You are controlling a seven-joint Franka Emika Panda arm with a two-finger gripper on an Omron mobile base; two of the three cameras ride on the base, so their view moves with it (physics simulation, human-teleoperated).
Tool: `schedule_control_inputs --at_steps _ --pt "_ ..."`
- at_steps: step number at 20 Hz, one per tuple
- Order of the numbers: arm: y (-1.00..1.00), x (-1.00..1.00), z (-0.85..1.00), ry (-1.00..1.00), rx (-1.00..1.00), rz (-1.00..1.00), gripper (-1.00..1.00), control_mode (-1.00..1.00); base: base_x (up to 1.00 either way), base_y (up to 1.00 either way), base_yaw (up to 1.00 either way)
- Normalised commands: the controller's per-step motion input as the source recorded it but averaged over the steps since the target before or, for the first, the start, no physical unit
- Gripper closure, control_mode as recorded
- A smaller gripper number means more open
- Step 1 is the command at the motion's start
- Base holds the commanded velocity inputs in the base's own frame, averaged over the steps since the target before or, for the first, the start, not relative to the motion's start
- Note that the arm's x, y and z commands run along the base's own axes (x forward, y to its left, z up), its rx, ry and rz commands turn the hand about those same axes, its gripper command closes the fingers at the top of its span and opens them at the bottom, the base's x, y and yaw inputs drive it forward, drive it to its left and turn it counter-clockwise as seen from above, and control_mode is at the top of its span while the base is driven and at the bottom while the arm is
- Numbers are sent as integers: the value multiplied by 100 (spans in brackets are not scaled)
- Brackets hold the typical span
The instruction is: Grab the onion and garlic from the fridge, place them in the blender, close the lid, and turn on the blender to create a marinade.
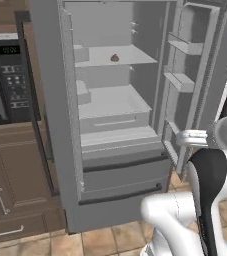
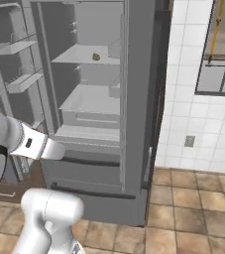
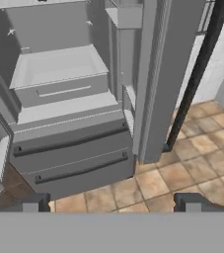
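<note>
The fridge (image 1: 120, 165) is seen standing open, the garlic (image 1: 114, 58) resting on its upper shelf toward twelve o'clock. The claw (image 3: 111, 203) is held wide apart and empty. Judged from this, nothing has yet been fetched; blending remains ahead.

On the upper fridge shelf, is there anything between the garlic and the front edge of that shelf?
No. In the left base view the garlic sits alone on the upper shelf of the fridge, with bare shelf before it.
</note>
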Motion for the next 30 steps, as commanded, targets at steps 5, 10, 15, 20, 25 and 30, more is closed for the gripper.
schedule_control_inputs --at_steps 5,10,15,20,25,30 --pt "0 0 0 0 0 0 -100 100 67 -2 12" --pt "0 0 0 0 0 0 -100 100 67 17 13" --pt "0 0 0 0 0 0 -100 100 61 24 10" --pt "0 0 0 0 0 0 -100 100 60 3 5" --pt "0 0 0 0 0 0 -100 100 62 0 0" --pt "0 0 0 0 0 0 -100 100 34 0 0"
